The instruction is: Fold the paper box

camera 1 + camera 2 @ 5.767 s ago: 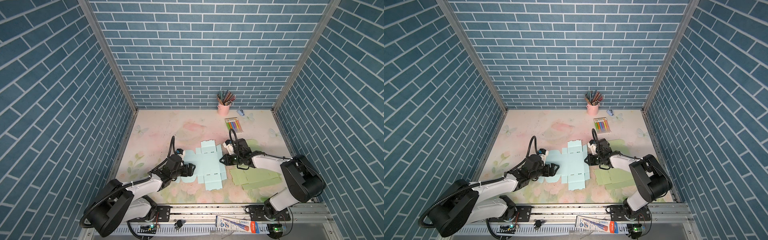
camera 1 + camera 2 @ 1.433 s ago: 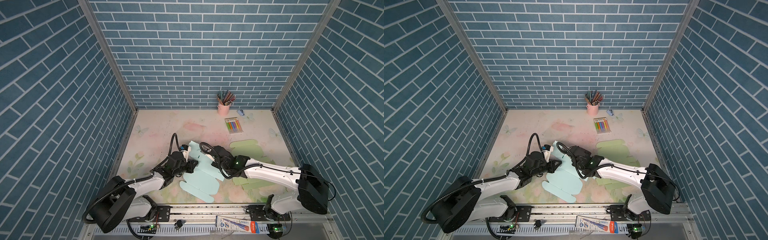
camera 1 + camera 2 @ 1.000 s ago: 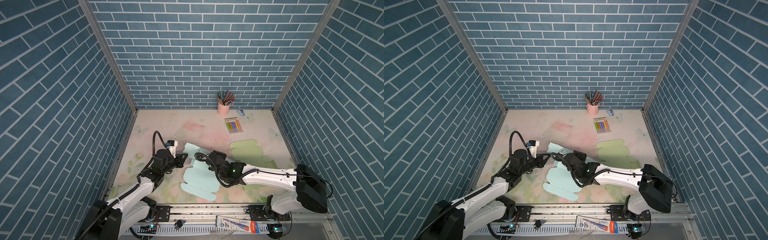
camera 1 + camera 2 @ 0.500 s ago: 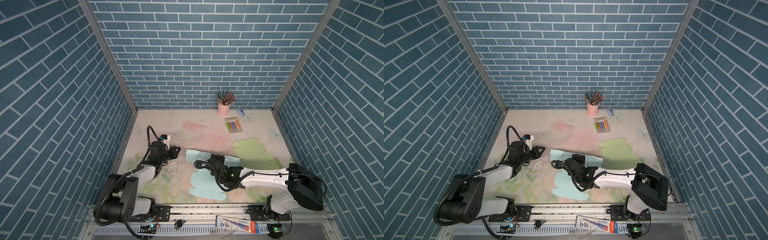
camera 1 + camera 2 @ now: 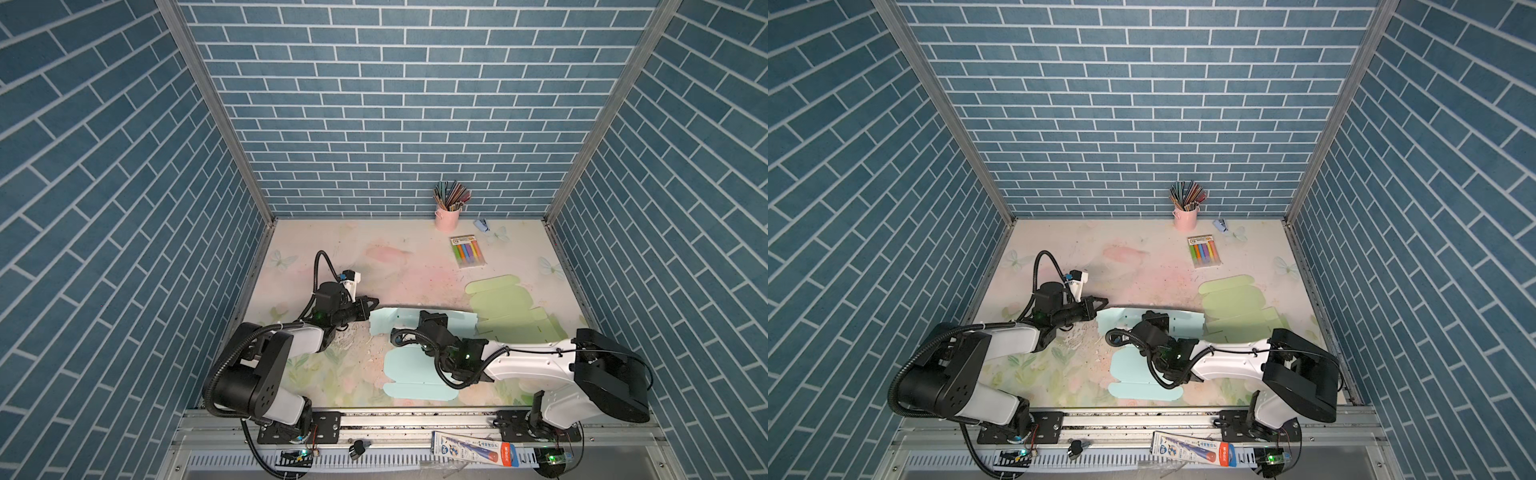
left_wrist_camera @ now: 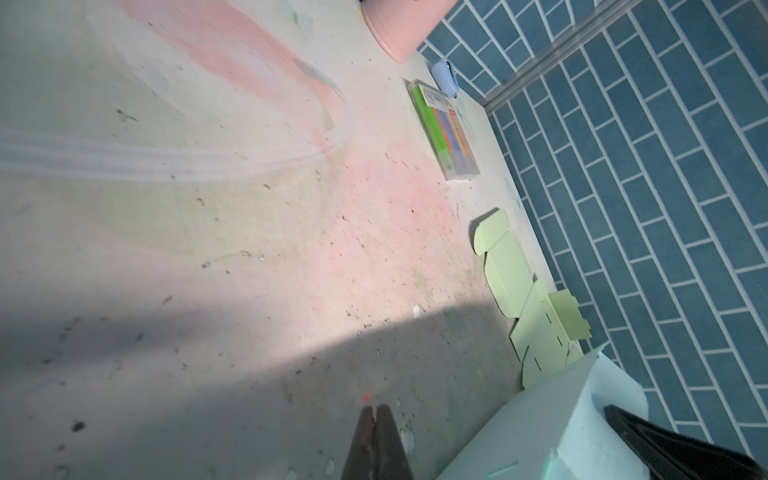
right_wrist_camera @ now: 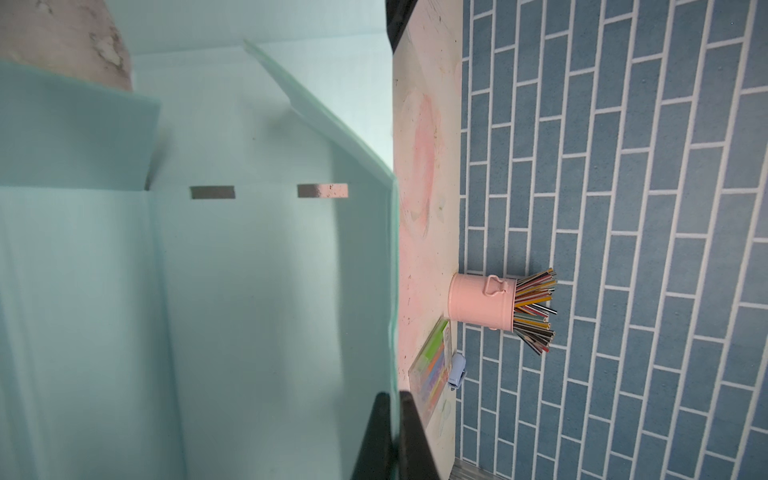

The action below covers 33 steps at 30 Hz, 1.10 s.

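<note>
Paper box (image 5: 409,370) lies part-flat at the desk's (image 5: 374,257) front centre; my right tool (image 7: 392,401) pinches its raised wall, left tool (image 5: 374,301) closed, empty, beside it. Next I'd crease that wall upright.

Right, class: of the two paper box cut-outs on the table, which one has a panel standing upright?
The light blue cut-out: its far panel stands up, pinched in the right gripper. The green cut-out lies flat, untouched.
</note>
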Motion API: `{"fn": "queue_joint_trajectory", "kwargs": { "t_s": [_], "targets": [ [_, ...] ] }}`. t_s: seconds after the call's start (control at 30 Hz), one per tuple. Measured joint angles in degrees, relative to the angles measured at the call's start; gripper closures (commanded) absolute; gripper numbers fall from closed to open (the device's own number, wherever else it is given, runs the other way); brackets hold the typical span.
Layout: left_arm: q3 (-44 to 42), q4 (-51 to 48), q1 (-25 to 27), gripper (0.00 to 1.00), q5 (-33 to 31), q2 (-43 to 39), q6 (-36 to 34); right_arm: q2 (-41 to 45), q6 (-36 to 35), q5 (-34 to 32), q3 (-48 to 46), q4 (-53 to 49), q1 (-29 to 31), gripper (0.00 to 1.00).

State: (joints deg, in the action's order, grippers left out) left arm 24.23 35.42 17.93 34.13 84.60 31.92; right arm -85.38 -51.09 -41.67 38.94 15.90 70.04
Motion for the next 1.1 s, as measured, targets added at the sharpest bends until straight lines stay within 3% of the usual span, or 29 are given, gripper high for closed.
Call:
{"fn": "queue_joint_trajectory", "kwargs": {
  "t_s": [0.3, 0.83, 1.1],
  "targets": [
    [-4.92, -2.14, 6.82, 0.98, -1.09, -10.54, -0.17, 0.96, -1.99, 0.28, -0.83, 2.38, 0.35, 1.0],
    [-16.24, -2.1, 16.09, 0.8, -9.2, -22.75, 1.49, 0.96, -3.5, -1.51, -3.74, 5.22, 3.98, 1.0],
    [-20.22, -0.37, 22.47, 0.72, -13.64, -24.11, 1.18, 0.96, -3.82, -4.17, -5.05, 6.45, 6.97, 1.0]
  ]
}}
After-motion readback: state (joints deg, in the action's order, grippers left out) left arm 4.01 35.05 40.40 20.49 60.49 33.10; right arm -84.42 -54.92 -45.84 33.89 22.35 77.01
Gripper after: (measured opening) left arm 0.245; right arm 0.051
